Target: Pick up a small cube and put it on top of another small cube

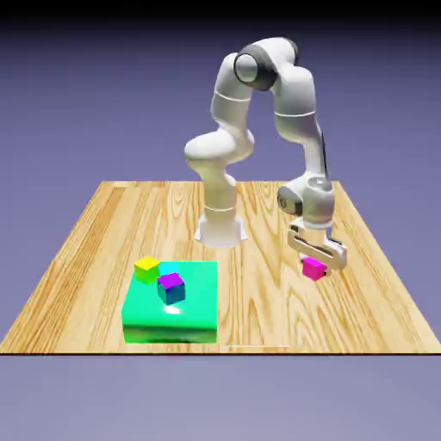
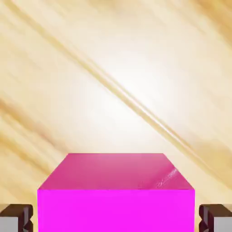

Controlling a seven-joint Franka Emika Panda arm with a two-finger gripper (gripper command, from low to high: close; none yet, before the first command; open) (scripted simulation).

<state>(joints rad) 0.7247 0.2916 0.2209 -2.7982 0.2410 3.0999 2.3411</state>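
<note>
Claw open around the magenta cube, sides clear of the fingers

The claw (image 2: 115,218) is open, its jaws set a little wider than the magenta cube (image 2: 116,210). In the hand view the cube lies between the two fingertips (image 2: 16,217), with a narrow strip of wood grain showing on each side of it. No contact is observed on either side, and no grip is found.

The magenta cube is on the tabletop (image 1: 258,314), toward the exterior view's right, directly beneath the hand. Its colour is plain throughout: one face reads bright magenta in the hand view, the adjoining one a duller pink with a faint pale streak near a corner. Edges appear straight and corners sharp. The lower edge of the bright face runs out of the hand view and cannot be inspected.

The white arm (image 1: 231,103) bends over at the top and comes down to the cube, the hand pointing downward.

Toward the exterior view's left, a green block (image 1: 170,326) carries two further cubes: a yellow cube (image 1: 147,270) and, nearer the camera, a blue cube (image 1: 171,289) with a purple top.
</note>
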